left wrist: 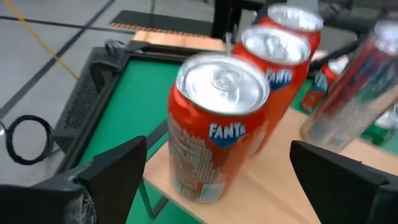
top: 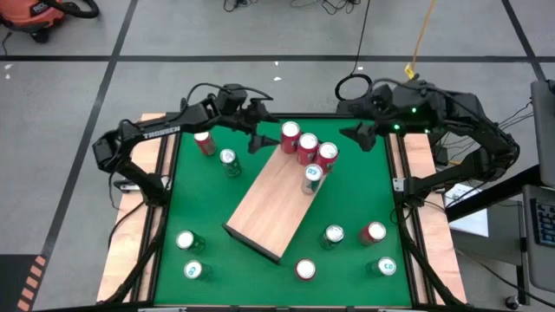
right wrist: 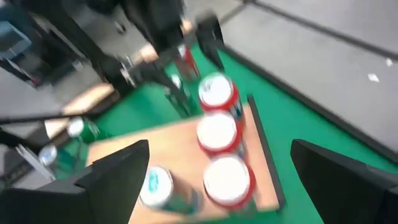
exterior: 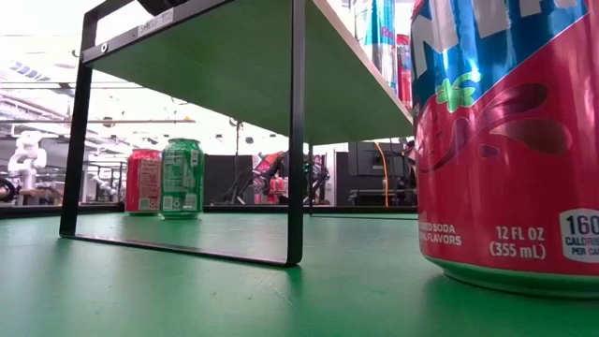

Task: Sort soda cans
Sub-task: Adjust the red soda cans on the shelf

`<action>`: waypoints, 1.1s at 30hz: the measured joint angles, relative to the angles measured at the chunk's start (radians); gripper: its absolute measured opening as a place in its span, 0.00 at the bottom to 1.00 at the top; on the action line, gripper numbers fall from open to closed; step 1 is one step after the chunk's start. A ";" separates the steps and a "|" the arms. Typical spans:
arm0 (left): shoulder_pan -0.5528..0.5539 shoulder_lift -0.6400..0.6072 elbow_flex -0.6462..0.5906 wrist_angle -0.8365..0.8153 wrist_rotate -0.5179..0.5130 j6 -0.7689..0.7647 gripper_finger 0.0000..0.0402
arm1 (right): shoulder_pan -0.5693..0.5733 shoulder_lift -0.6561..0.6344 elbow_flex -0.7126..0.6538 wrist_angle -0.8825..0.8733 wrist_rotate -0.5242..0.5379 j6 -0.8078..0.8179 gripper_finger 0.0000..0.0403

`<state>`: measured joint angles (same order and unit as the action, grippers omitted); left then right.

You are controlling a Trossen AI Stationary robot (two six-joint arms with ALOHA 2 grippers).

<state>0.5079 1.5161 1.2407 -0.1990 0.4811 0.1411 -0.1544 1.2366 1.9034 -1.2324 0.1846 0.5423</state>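
Three red soda cans [top: 307, 143] stand in a row on the far end of the light wooden board [top: 269, 204], with a teal-and-silver can [top: 312, 176] just nearer on it. My left gripper [top: 260, 126] is open and empty, left of that row. In the left wrist view its fingers [left wrist: 118, 174] stand apart on either side of the nearest red Fanta can [left wrist: 214, 124], short of it. My right gripper [top: 360, 121] is open and empty, right of the row and above it [right wrist: 217, 134]. Other cans stand on the green table top.
On the green table [top: 260, 277] stand a red can [top: 205, 141] and a green can [top: 229, 160] at the far left, two green cans [top: 186, 241] at the near left, and red [top: 305, 269] [top: 373, 231] and green cans [top: 332, 234] [top: 386, 266] at the near right. The board stands on a black frame [exterior: 298, 140].
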 joint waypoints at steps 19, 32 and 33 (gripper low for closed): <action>-0.186 -0.113 0.000 -0.093 -0.038 -0.239 0.81 | 0.085 0.000 -0.295 -0.082 -0.005 0.085 0.62; -0.374 -0.069 -0.001 -0.095 -0.242 -0.054 0.47 | 0.135 0.000 -0.387 -0.032 -0.006 0.104 0.49; -0.374 -0.056 0.000 -0.069 -0.248 -0.052 0.44 | 0.137 0.000 -0.387 -0.028 -0.006 0.107 0.49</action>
<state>0.1341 1.4601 1.2404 -0.2683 0.2333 0.0891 -0.0172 1.2366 1.5162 -1.2604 0.1787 0.6489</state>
